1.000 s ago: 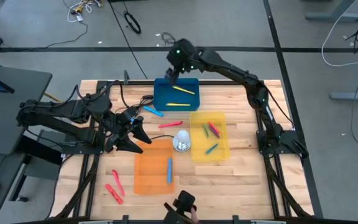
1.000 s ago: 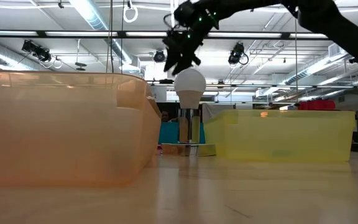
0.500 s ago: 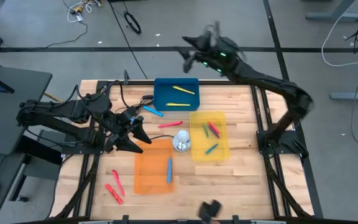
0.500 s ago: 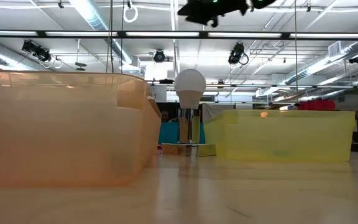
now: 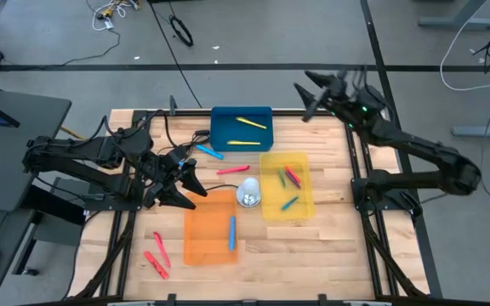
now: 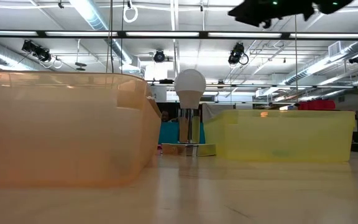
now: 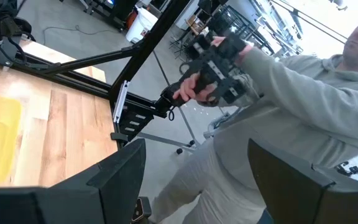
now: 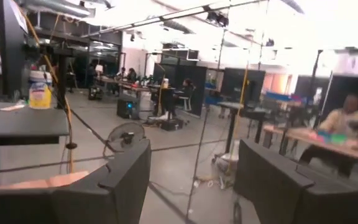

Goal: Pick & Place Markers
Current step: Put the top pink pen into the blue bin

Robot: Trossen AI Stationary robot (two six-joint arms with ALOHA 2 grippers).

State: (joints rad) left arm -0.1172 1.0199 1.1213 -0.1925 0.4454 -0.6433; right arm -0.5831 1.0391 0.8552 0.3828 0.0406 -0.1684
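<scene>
We see a wooden worktop [image 5: 330, 229] with three trays on it, and beyond its far edge the right arm reaches up and out past the far right corner, its end effector [image 5: 306, 95] high above the surface with its two fingers spread apart and nothing between them. The left arm is held high over the left side of the worktop, its end effector [image 5: 187, 189] well above the level of the trays, fingers likewise parted and empty. In the left wrist view a person [image 7: 303, 106] in a grey top stands off the worktop holding a dark handheld device [image 7: 219, 56]. The orange tray [image 5: 201, 246] sits nearest the front and holds one light blue marker [image 5: 231, 232]. The yellow tray [image 5: 304, 204] lies to its right and holds a red marker [image 5: 293, 176], a green one [image 5: 282, 178] and a light blue one [image 5: 289, 202]. The blue tray [image 5: 228, 127] at the far edge holds two yellow markers [image 5: 250, 124]. A small device with a round white top [image 5: 248, 193] stands between the orange and yellow trays. Loose on the wood we find a red marker [image 5: 232, 170] and a light blue one [image 5: 210, 152] in front of the blue tray, and red ones [image 5: 156, 257] left of the orange tray.
</scene>
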